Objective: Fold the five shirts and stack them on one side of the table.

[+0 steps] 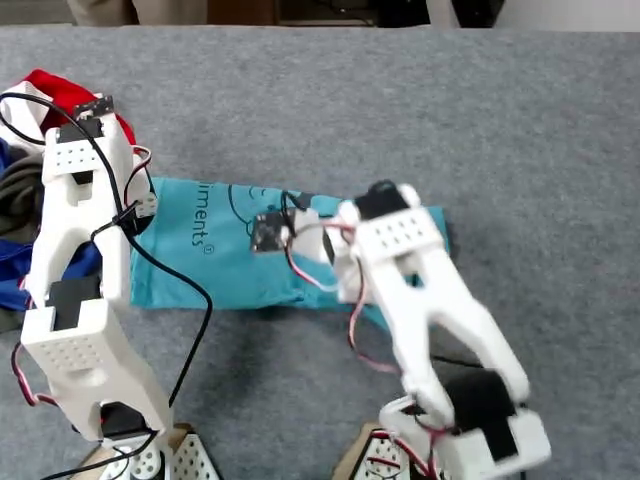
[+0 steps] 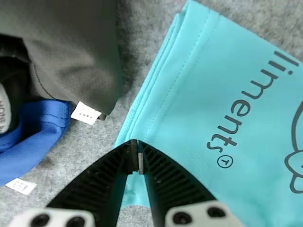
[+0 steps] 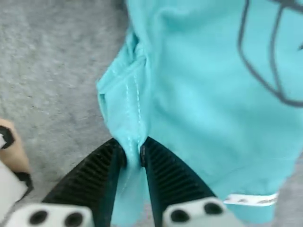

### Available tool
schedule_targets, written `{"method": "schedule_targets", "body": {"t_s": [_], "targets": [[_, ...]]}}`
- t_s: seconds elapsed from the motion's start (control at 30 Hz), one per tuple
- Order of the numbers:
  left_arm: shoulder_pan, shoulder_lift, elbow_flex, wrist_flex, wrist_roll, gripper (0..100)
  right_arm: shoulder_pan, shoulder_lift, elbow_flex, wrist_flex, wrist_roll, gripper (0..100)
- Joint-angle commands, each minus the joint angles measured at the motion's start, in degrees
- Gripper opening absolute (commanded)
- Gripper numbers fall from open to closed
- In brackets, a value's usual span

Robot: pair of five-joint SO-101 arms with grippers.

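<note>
Three heaped shirts (image 1: 15, 200) beside teal shirt (image 1: 200, 270)

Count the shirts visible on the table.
4: turquoise printed cloth shirt, centre; red shirt, grey shirt and blue shirt piled at the left edge. Others may be hidden.

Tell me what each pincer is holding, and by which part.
Both hold the teal shirt: the left pincer pinches its stitched side edge, the right pincer a bunched, stitched fold at an edge.
</note>
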Motion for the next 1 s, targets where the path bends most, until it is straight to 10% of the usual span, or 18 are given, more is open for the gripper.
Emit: {"method": "schedule_targets", "body": {"t_s": [0.0, 0.3, 0.6, 0.8, 0.97], "targets": [[-0.7, -3.5, -1.8, 0.9, -0.3, 2, 0.8, 6.5, -9.5, 0.6, 2.2, 0.4], [-0.6, -7.3, -3.3, 2.5, -0.3, 2, 0.8, 13.0, -19.7, 2.3, 4.2, 2.3], [-0.6, -7.8, -2.9, 3.8, -0.3, 2, 3.4, 12.2, -20.2, 2.6, 2.6, 41.9], [-0.6, -10.0, -0.7, 3.6, -0.3, 2, 4.3, 2.8, -14.5, 5.1, 2.4, 33.3], [-0.6, -12.1, 2.3, 3.3, -1.0, 2, 2.9, -7.6, -3.5, 4.0, 0.9, 6.7]]}}
